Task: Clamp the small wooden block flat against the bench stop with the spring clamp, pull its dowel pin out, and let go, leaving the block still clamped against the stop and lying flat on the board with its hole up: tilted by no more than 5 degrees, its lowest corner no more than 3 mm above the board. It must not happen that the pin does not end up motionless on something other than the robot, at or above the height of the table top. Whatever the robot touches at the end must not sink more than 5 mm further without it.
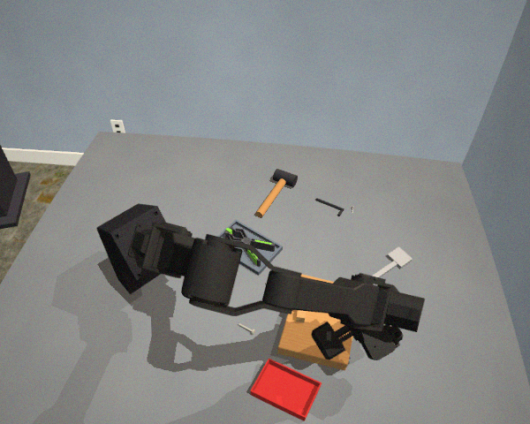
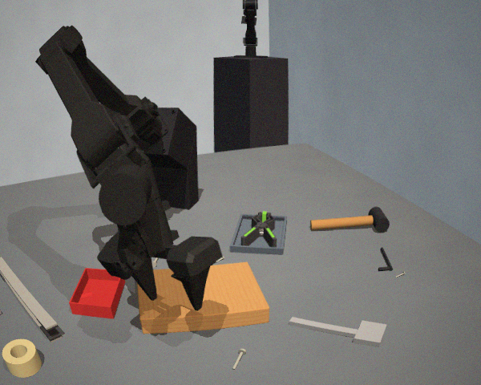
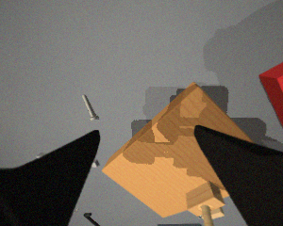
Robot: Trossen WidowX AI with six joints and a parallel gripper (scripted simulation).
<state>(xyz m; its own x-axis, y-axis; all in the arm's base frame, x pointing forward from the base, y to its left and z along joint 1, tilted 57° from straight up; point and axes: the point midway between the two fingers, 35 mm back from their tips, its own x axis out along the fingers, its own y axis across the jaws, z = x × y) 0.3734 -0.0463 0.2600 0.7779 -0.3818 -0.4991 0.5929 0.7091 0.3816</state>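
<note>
My gripper [image 2: 175,303] [image 3: 147,132] is open and empty, its fingertips well above the wooden board [image 1: 297,339] [image 2: 240,285] [image 3: 156,188]. The small wooden block and bench stop show as a stepped pair [image 3: 203,194] at the board's far side in the wrist view; I cannot tell clearly where one ends. The dowel pin [image 3: 207,216] stands up from it, cut off by the lower edge. In the exterior view my gripper hides them. The black and green spring clamp [image 1: 245,241] [image 2: 262,228] lies in a grey-blue tray [image 1: 277,252] [image 2: 257,250], away from the block.
A red tray [image 1: 260,376] [image 2: 92,310] [image 3: 278,101] sits beside the board. A mallet [image 1: 269,198] [image 2: 342,222], a hex key [image 1: 329,204] [image 2: 386,258], a pale paddle [image 1: 397,257] [image 2: 369,332], a tape roll [image 2: 29,364], a long pale strip [image 2: 25,292] and several screws lie around.
</note>
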